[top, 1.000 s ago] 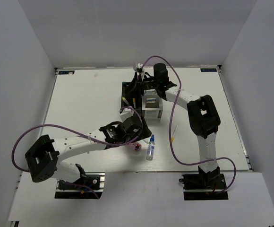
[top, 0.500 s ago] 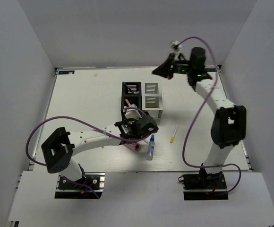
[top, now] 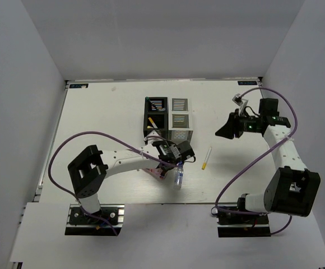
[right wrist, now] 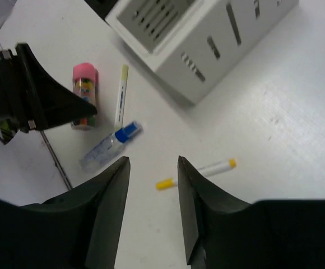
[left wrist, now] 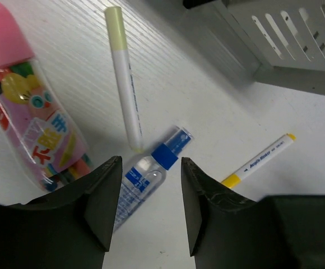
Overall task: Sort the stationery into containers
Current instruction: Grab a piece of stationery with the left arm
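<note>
Left gripper (left wrist: 150,165) sits low over the near worktop (top: 106,123). Its jaws are partly apart and straddle the blue-capped bottle (left wrist: 145,176), not pinching it. The bottle lies flat. Pink cylinder (left wrist: 28,117) lies just left of it, and a white pen with pale cap (left wrist: 123,78) lies between them, its tip at the bottle. Yellow-tipped pen (top: 207,158) lies apart to the right. My right gripper (right wrist: 153,162) hangs above the right side, jaws apart, holding nothing. Mesh cups (top: 167,119) stand clustered mid-worktop.
</note>
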Robot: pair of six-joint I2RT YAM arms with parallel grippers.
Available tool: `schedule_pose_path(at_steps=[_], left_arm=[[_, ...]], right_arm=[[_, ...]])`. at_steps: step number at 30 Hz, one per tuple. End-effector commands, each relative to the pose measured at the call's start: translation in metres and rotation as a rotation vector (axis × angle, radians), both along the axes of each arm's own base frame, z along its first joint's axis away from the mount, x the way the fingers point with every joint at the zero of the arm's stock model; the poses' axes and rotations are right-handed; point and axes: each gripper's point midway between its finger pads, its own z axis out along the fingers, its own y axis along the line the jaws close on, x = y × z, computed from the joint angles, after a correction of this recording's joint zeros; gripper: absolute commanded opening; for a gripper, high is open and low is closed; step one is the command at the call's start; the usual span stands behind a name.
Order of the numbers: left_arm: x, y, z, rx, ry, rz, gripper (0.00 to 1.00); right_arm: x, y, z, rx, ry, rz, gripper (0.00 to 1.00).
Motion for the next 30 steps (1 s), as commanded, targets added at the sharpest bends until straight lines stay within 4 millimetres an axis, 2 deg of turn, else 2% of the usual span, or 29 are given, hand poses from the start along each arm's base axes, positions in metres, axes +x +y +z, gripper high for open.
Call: schedule_pose_path(at_steps=[1,7,15,18,19,21,22,30], left_arm=[[0.006,0.011,0.011,0.042,-0.038,0.071,0.57],[-0.003,0.019,-0.016,0.113,0.027,0.062,0.55],[0.010,0.024,-0.030,0.146,-0.003,0.090,0.50],[0.016,0.020,-0.031,0.129,-0.010,0.099,0.50],[0.015,0.022,-0.041,0.161,0.002,0.091,0.50],[0.018,0.015,-0.041,0.163,0.003,0.091,0.50],[0.018,0.017,-0.049,0.182,0.011,0.090,0.50],[0.029,0.011,-0.055,0.163,0.003,0.104,0.49]], right_arm=[[-0.021,-0.007,-0.007,-0.008,0.020,-0.001,0.45],[-0.027,-0.021,-0.005,0.007,0.036,-0.031,0.44],[-0.040,-0.030,-0.008,0.016,0.068,-0.031,0.44],[-0.043,-0.032,-0.011,0.025,0.080,-0.035,0.44],[-0.047,-0.031,-0.014,0.033,0.097,-0.035,0.44],[-0.051,-0.032,-0.016,0.040,0.106,-0.033,0.44],[-0.053,-0.032,-0.017,0.041,0.113,-0.035,0.44],[-0.070,-0.034,-0.028,0.020,0.121,-0.029,0.45]])
